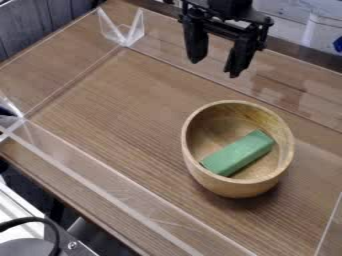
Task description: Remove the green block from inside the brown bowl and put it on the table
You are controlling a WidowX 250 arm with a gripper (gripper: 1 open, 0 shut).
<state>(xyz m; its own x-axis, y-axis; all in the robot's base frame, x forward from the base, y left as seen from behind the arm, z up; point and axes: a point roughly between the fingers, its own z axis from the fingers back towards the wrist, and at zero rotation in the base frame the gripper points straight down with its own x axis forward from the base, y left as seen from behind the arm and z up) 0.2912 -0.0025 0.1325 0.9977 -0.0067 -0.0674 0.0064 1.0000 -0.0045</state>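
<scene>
- Wood grain filled most of what I saw: the table (pixel 94 120) was a broad brown surface with plank lines running diagonally across my view.
- Nearest the camera, a low clear acrylic wall (pixel 120 200) ran along the table's front edge, and beyond its bottom-left corner I could make out some dark, rounded hardware that I couldn't identify.
- Just behind that front wall, toward the right, sat the brown bowl (pixel 201 172), round, light-coloured wood with a thick rim, resting flat on the table.
- Inside the bowl lay the green block (pixel 238 153), a bright flat bar stretched diagonally across the bowl's floor, one end toward the near-left and the other toward the far-right.
- The block was resting in the bowl with nothing touching it.
- Farther back and above the bowl hung the gripper (pixel 218 58), black, pointing straight down.
- Its two fingers (pixel 195 45) stood spread apart with clear space between them, and they held nothing.
- The gripper was well apart from the block, hovering over the bare table behind the bowl's far rim rather than inside it.
- At the far left, the acrylic walls met in a corner (pixel 127 30), catching pale reflections.
- Past the back wall everything was blurred, and I couldn't tell what stood there.
</scene>
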